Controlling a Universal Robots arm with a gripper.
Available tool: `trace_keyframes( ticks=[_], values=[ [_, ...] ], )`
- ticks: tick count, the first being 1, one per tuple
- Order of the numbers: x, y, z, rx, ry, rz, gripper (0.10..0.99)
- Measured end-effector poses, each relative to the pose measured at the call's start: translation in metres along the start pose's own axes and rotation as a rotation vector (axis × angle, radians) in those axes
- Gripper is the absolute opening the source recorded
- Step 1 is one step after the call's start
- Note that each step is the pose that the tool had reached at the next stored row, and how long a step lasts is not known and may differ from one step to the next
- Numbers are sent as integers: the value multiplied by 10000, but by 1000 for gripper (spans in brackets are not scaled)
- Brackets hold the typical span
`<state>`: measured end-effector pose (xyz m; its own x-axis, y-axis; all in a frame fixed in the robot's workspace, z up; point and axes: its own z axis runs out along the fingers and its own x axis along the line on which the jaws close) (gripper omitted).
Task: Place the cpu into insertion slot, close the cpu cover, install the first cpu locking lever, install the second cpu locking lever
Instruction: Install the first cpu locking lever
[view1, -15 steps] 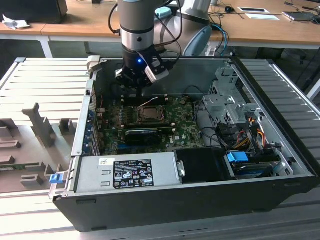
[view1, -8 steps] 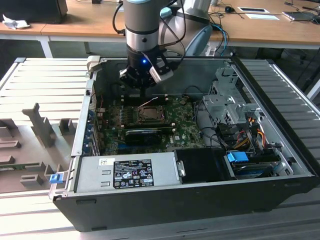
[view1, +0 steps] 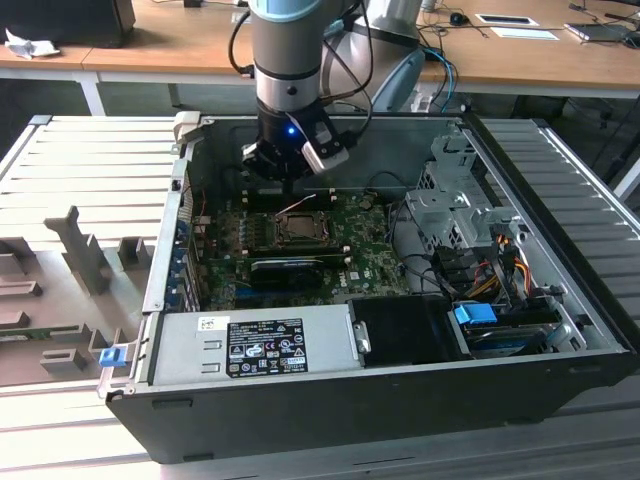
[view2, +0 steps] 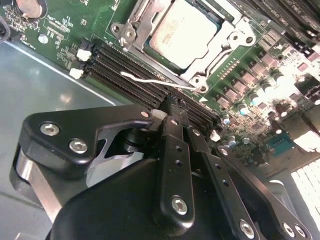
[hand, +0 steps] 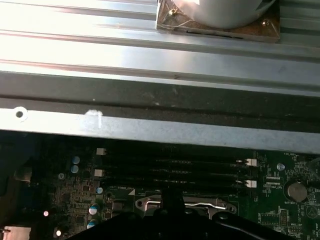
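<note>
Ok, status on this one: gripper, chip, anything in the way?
Gripper shut, empty, above black memory slots. Pale square cpu seated in socket, silver cover frame down. Thin wire lever sticking out nearby.

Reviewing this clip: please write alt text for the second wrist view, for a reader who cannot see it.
The black gripper, fingers together, hovers above the memory slots on the green motherboard. Beyond it, the cpu sits in the insertion slot, with the cpu cover down around it.

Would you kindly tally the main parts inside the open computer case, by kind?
Green board: 1
Chip: 1
Silver power supply: 1
Black finned card: 1
Total: 4
</note>
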<state>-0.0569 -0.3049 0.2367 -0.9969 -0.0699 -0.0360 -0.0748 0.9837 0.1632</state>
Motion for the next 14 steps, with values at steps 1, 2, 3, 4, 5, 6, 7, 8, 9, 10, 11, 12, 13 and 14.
trace_keyframes(
  ticks=[1, 2, 3, 4, 5, 6, 7, 8, 9, 10, 11, 12, 13, 14],
  values=[
    [-9, -3, 14, 0, 0, 0, 106],
    [-17, -5, 20, 1, 0, 0, 106],
    [-24, -5, 20, 3, 1, 0, 106],
    [-35, -7, 22, 1, 1, -6, 106],
    [-42, -7, 24, -1, 6, -42, 106],
    [-47, -8, 26, -4, 16, -108, 106],
    [-59, -9, 27, -7, 36, -224, 106],
    [-68, -10, 29, -8, 40, -239, 106],
    [-74, -11, 32, -8, 40, -238, 106],
    [-79, -11, 35, -9, 39, -238, 106],
    [-112, -14, 41, -8, 39, -239, 106],
    [-136, -18, 49, -10, 40, -243, 106],
    [-142, -20, 61, -9, 42, -249, 106],
    [-144, -22, 70, -9, 43, -253, 106]
  ],
)
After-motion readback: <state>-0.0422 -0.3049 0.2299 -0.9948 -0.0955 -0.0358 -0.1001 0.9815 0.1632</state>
